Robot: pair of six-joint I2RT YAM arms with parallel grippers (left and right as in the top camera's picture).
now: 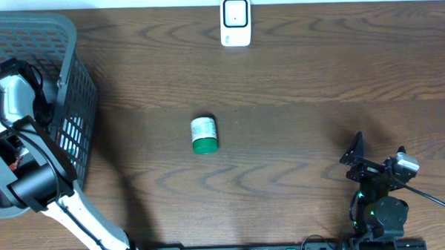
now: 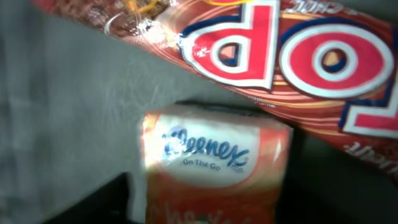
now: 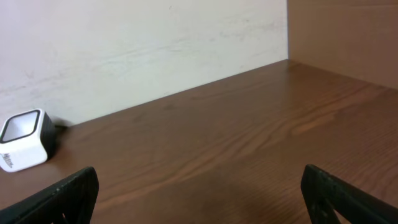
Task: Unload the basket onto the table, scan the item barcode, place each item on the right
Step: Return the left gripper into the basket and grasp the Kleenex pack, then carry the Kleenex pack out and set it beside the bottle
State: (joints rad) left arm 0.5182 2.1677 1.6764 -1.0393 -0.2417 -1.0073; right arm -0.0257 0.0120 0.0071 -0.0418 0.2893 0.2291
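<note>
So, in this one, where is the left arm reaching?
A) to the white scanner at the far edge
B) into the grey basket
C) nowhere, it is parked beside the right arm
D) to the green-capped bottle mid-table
B: from overhead the left arm dips inside the basket, and its wrist camera looks close-up at a tissue pack and a snack bag.

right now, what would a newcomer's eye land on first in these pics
Probably the grey basket at the table's left edge, with the left arm reaching into it; its wrist camera is filled by a red snack bag and a Kleenex pack. Next, the small green-capped jar lying on its side alone mid-table, and the white scanner at the far edge. The right gripper sits open at the near right.
</note>
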